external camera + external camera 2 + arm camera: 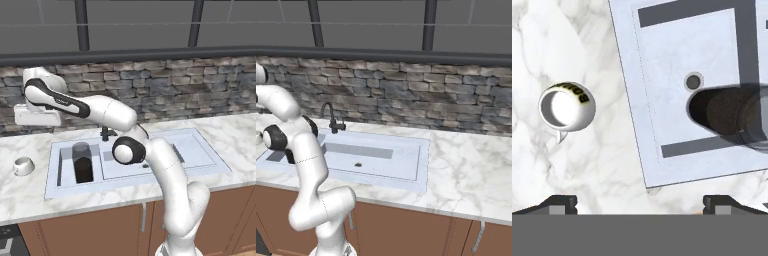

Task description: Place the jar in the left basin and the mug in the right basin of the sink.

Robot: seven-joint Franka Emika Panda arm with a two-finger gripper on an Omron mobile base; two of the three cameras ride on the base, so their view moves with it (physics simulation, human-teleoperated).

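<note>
The tall dark jar (83,163) stands upright in the narrow left basin (67,167) of the sink (130,182). In the hand view the jar (732,116) is seen from above beside the round drain (693,81). The small white mug (23,166) sits upright on the marble counter left of the sink, also seen as the mug (566,106). My gripper (642,203) is open and empty. It hangs high above the counter between the mug and the sink's left edge, pointing down. The wider right basin (373,155) holds nothing.
A thin dark faucet (106,133) rises at the sink's rear edge. A stone wall (190,90) runs behind the marble counter (471,170). My arm arcs from the base over the sink toward the left.
</note>
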